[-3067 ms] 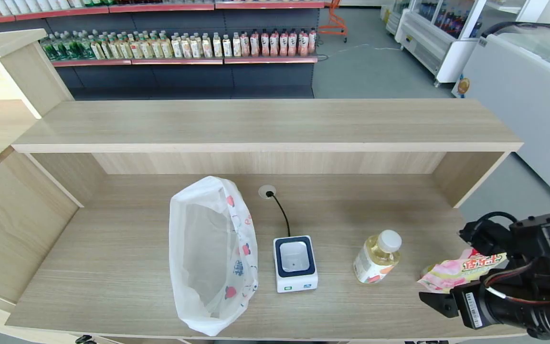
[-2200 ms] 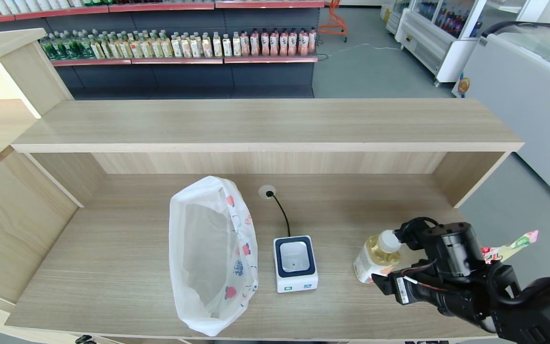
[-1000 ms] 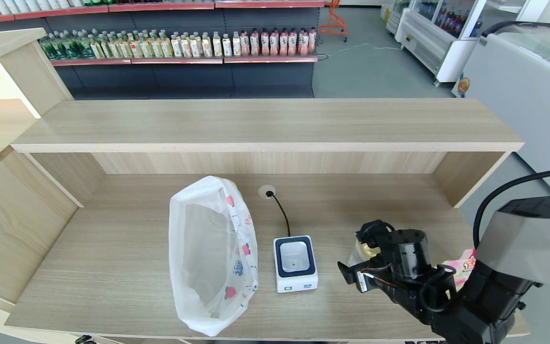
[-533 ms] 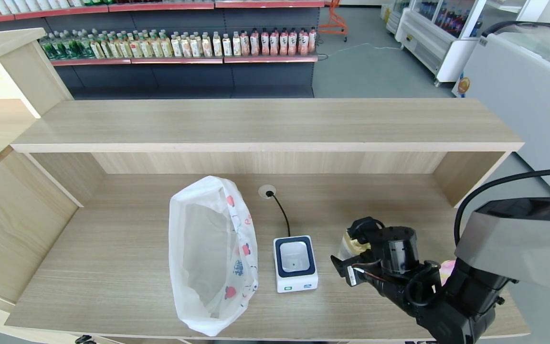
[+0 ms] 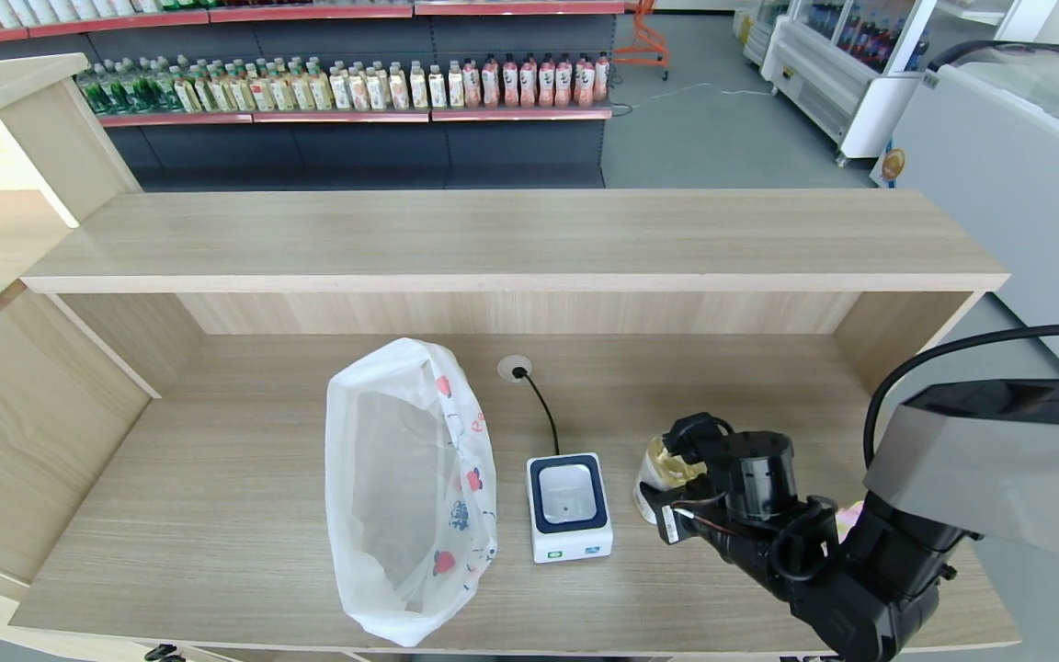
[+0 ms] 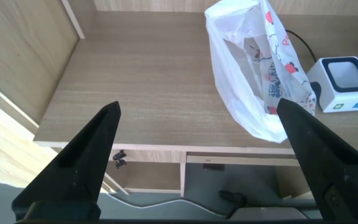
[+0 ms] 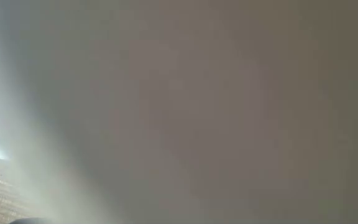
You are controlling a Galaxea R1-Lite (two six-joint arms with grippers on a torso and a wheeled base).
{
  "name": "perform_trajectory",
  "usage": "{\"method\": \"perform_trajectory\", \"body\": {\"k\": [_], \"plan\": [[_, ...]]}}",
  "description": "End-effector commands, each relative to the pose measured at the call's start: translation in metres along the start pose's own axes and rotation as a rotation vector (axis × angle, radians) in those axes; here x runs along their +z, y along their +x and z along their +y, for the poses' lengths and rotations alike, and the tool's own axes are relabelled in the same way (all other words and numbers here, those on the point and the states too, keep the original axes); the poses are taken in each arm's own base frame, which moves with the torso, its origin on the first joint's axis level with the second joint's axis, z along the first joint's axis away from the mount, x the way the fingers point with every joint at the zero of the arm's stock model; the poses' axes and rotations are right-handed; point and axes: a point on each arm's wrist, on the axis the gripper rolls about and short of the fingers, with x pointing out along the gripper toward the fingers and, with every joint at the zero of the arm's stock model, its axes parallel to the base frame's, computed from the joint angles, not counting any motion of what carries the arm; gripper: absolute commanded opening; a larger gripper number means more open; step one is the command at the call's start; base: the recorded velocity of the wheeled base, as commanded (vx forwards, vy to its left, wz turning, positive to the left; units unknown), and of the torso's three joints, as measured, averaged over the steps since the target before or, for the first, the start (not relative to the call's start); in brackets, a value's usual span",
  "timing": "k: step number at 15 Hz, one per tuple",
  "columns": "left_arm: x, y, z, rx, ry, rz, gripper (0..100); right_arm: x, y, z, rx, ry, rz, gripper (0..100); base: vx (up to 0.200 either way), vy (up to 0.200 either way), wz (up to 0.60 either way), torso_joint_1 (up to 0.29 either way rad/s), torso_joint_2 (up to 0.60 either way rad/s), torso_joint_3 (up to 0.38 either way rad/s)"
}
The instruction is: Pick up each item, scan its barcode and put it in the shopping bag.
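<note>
A clear bottle of yellow drink stands just right of the white barcode scanner, its cap hidden by my right wrist. My right gripper is shut on the bottle. The white shopping bag with red prints stands open to the left of the scanner. A corner of a pink snack pouch peeks out behind my right arm. In the left wrist view my left gripper hovers open off the counter's front edge, near the bag and scanner.
The scanner's black cable runs back to a hole in the counter. A raised wooden ledge and side walls box in the work surface. Bare counter lies left of the bag.
My right arm swung left from the pink pouch to the bottle and took hold of it. The bag and scanner have not moved.
</note>
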Motion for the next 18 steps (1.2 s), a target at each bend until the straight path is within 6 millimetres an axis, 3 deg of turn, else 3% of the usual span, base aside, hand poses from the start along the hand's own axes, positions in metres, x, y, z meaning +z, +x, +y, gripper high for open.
{"method": "perform_trajectory", "body": {"k": [1, 7, 11, 16, 18], "plan": [[0.000, 0.000, 0.000, 0.001, 0.000, 0.000, 100, 0.005, 0.002, 0.001, 0.000, 0.004, -0.020, 0, 0.000, 0.000, 0.00, 0.000, 0.00, 0.000], [0.000, 0.000, 0.000, 0.000, 0.000, 0.000, 100, 0.015, 0.011, 0.009, 0.013, 0.012, -0.068, 0, 0.000, 0.000, 0.00, 0.000, 0.00, 0.000], [0.000, 0.000, 0.000, 0.000, 0.000, 0.000, 100, 0.034, 0.001, -0.008, 0.057, 0.116, -0.117, 0, 0.000, 0.000, 0.00, 0.000, 0.00, 0.000], [0.000, 0.000, 0.000, 0.001, 0.000, 0.000, 100, 0.065, -0.049, -0.048, 0.358, 0.162, -0.162, 0, 0.000, 0.000, 0.00, 0.000, 0.00, 0.000], [0.000, 0.000, 0.000, 0.001, 0.000, 0.000, 100, 0.067, -0.075, -0.060, 0.499, 0.156, -0.167, 0, 0.000, 0.000, 0.00, 0.000, 0.00, 0.000]]}}
